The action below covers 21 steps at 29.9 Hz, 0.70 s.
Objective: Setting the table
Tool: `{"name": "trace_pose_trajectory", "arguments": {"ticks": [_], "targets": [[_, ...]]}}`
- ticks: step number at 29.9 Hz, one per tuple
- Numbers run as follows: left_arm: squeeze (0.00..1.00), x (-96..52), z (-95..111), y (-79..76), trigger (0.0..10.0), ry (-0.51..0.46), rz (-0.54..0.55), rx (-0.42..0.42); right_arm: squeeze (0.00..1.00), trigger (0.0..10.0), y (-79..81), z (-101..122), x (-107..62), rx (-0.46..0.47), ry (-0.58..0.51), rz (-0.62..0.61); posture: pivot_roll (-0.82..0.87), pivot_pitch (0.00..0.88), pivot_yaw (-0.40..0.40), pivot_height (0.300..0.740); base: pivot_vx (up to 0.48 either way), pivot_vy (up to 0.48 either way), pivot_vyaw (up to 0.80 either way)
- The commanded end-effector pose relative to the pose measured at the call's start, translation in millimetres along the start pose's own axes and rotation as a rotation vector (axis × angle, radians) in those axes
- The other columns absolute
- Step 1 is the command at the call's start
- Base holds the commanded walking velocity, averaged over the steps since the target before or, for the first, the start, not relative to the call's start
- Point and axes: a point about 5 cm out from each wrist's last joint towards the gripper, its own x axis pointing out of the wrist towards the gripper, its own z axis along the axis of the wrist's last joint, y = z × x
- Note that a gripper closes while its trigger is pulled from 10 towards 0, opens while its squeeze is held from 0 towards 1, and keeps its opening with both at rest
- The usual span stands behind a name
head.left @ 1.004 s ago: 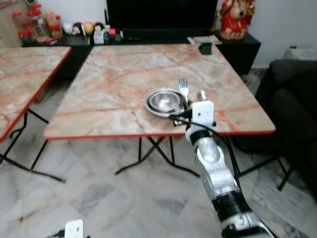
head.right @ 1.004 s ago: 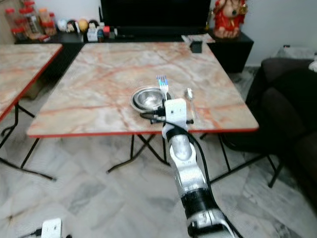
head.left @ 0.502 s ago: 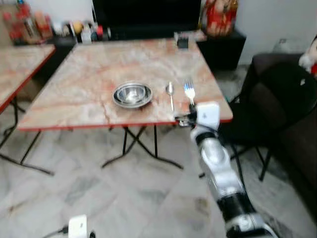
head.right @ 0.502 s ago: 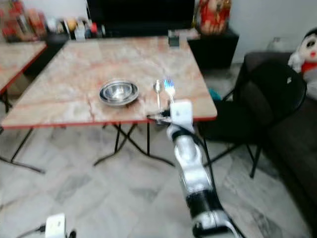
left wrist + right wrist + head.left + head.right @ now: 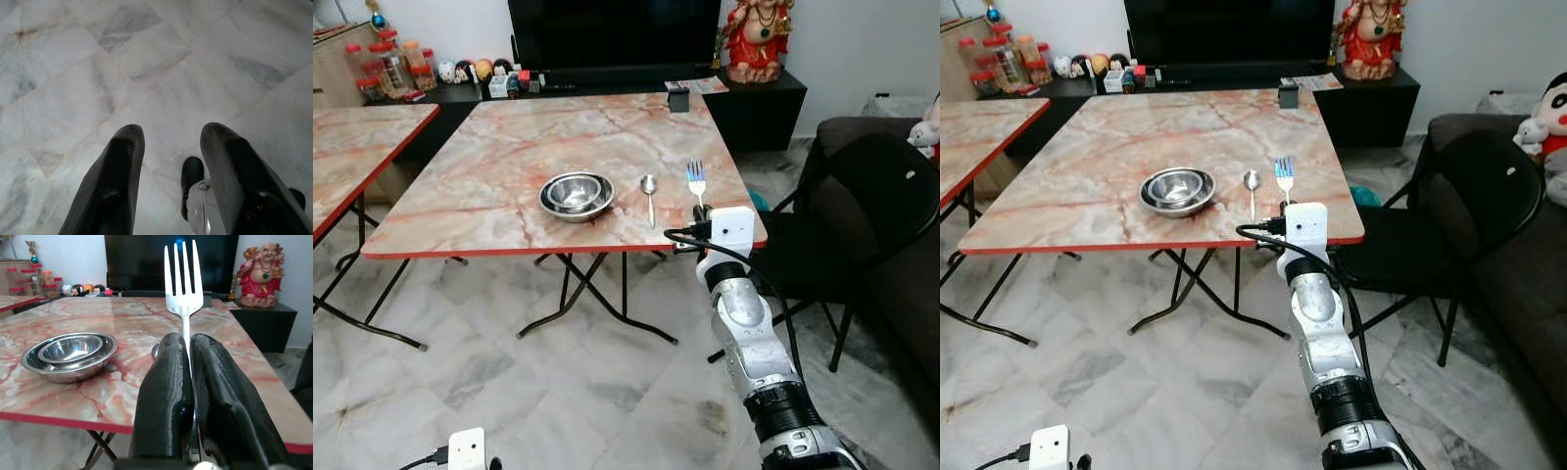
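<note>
Marble table [image 5: 509, 166] w/ steel bowls [image 5: 576, 194], spoon [image 5: 649, 186] just right of them; black chair [image 5: 871, 196] at my right. R gripper [image 5: 188, 362] clamps fork [image 5: 183, 279] upright over table's near-right edge. L gripper [image 5: 171, 161] fingers parted, above floor.

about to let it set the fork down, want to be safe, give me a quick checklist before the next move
1. Right gripper shut firmly on the fork: ok.
2. Fork over the table, tines pointing up: ok.
3. Bare tabletop to the right of the spoon: ok.
4. Bowl well away from the fork: ok.
5. Fork's height above the tabletop: well clear.
6. Left gripper idle over the floor: ok.
</note>
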Motion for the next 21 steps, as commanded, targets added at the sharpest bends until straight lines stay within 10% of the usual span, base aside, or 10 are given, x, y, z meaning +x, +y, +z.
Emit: {"name": "trace_pose_trajectory", "arguments": {"ticks": [1, 21], "targets": [[0.0, 0.8, 2.3, 3.6, 10.0, -0.006, 0.013, 0.0, 0.0, 10.0, 0.7, 3.4, 2.5, 0.008, 0.0, -0.003, -0.03, 0.0, 0.035, 0.732, 0.379, 0.0, 0.0], [0.0, 0.2, 1.3, 4.2, 10.0, -0.007, 0.018, -0.004, 0.0, 10.0, 8.4, 1.8, 2.4, 0.007, 0.021, 0.028, -0.03, 0.0, 0.03, 0.732, 0.379, 0.0, -0.08]]}}
